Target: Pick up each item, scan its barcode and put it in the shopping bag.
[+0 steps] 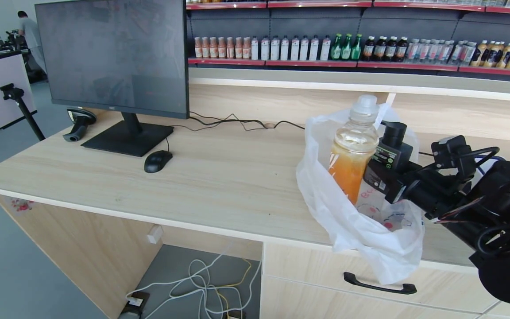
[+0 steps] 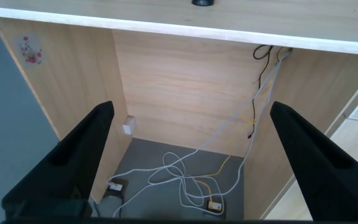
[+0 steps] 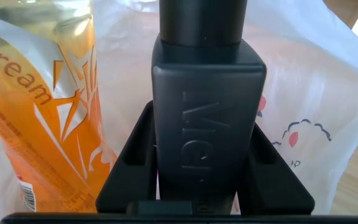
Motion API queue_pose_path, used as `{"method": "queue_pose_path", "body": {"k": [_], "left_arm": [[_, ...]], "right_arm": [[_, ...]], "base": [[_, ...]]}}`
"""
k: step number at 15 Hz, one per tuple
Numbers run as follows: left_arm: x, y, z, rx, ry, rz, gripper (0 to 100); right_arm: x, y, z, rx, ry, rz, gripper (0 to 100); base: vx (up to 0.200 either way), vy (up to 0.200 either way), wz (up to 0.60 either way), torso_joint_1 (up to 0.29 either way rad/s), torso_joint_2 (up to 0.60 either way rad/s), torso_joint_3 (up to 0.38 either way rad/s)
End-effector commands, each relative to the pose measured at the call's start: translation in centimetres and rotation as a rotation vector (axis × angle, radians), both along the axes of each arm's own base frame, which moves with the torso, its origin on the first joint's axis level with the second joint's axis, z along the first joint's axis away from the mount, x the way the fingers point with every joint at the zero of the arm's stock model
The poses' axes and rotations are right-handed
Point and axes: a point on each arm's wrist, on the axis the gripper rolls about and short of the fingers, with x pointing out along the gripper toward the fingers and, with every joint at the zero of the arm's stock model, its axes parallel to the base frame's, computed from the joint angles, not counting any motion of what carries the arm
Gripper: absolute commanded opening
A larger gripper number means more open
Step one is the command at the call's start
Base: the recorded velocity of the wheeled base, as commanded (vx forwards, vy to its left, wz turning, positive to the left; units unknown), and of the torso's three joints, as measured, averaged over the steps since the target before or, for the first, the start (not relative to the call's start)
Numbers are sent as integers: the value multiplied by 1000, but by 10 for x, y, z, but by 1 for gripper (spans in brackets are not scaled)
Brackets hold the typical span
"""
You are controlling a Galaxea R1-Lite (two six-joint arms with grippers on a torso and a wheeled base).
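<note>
A white plastic shopping bag stands open at the counter's front right. An orange drink bottle with a clear cap stands upright inside it. My right gripper is shut on a black square bottle, held at the bag's mouth right beside the orange bottle. In the right wrist view the black bottle sits clamped between the dark fingers, with the orange bottle and the bag behind. My left gripper hangs open in front of the counter edge, with nothing between its fingers.
A monitor on its stand, a black mouse and a handheld barcode scanner occupy the counter's left. Cables trail along the back. Bare wooden counter lies between mouse and bag. A drawer handle sits under the bag.
</note>
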Motion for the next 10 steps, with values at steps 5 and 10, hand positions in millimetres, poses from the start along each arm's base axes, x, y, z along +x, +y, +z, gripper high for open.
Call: {"method": "queue_pose_path", "body": {"k": [5, 10], "left_arm": [[0, 0, 0, -2, 0, 0, 100], [0, 0, 0, -2, 0, 0, 100]], "right_arm": [[17, 2, -21, -10, 55, -3, 0], [14, 0, -26, -12, 78, -9, 0]], "base": [[0, 0, 0, 0, 0, 0], [0, 0, 0, 0, 0, 0]]}}
